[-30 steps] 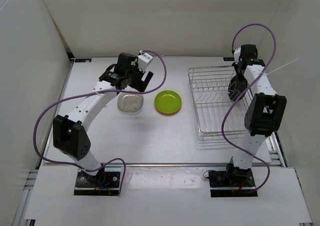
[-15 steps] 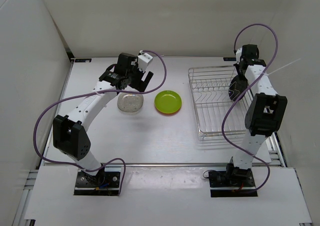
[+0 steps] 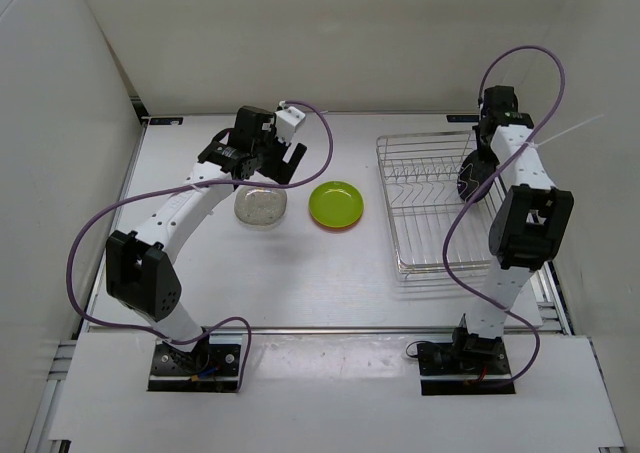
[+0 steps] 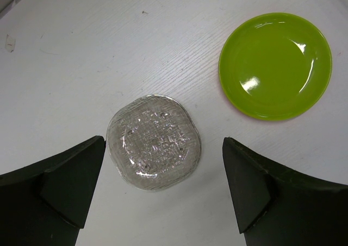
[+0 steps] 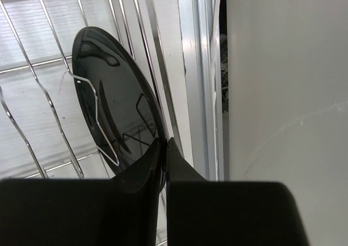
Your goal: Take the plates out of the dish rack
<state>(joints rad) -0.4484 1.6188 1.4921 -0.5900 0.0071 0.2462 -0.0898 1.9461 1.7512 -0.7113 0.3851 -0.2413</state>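
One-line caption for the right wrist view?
Right hand pinches the rim of the black plate, standing on edge among the dish rack wires.

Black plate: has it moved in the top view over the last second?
Yes, slightly. The black plate, pinched by the right gripper, has edged toward the far right corner of the dish rack, which has stayed put.

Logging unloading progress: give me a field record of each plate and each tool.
left tool: open, holding nothing
right tool: shut on black plate rim
black plate: on edge in dish rack, right side
clear plate: flat on table, below left tool
lime green plate: flat, right of clear plate
orange plate: only an edge shows under lime green plate
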